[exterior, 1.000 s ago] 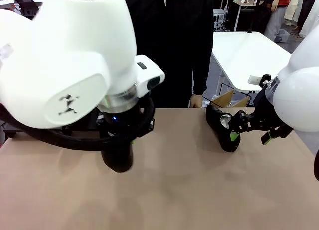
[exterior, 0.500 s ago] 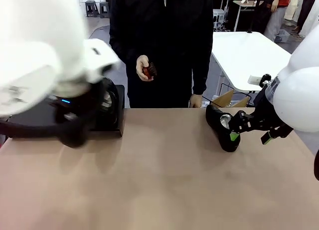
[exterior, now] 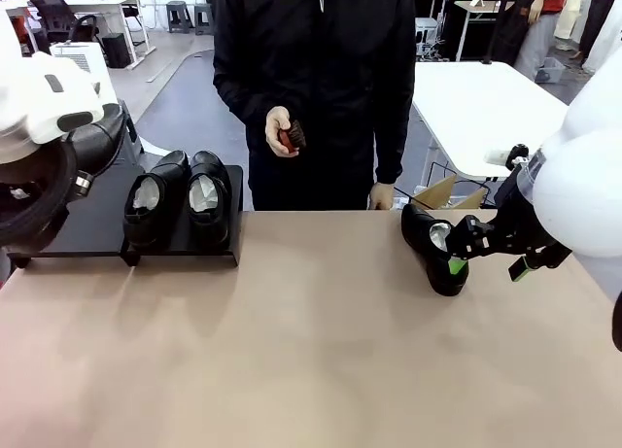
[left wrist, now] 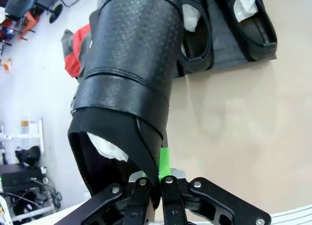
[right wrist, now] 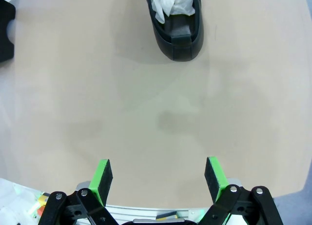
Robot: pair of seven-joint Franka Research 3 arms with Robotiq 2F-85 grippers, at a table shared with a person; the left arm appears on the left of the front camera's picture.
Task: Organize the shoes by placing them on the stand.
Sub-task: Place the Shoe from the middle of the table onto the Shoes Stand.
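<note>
Tabletop [exterior: 311, 351] left now uncovered: stand [exterior: 92, 224], two shoes [exterior: 155, 200] (third shoe [left wrist: 131, 78] in left gripper [left wrist: 157, 175])

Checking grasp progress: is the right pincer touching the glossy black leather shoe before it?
Apart. Right wrist view: bare table separates the right pincer from the glossy black leather shoe.

No legible text at the table [exterior: 311, 351]: neither the glossy shoes [exterior: 209, 210], the black stand [exterior: 185, 252] under them, nor the person's dark jacket [exterior: 321, 79] behind it carries a readable word, brand, number or sign.
</note>
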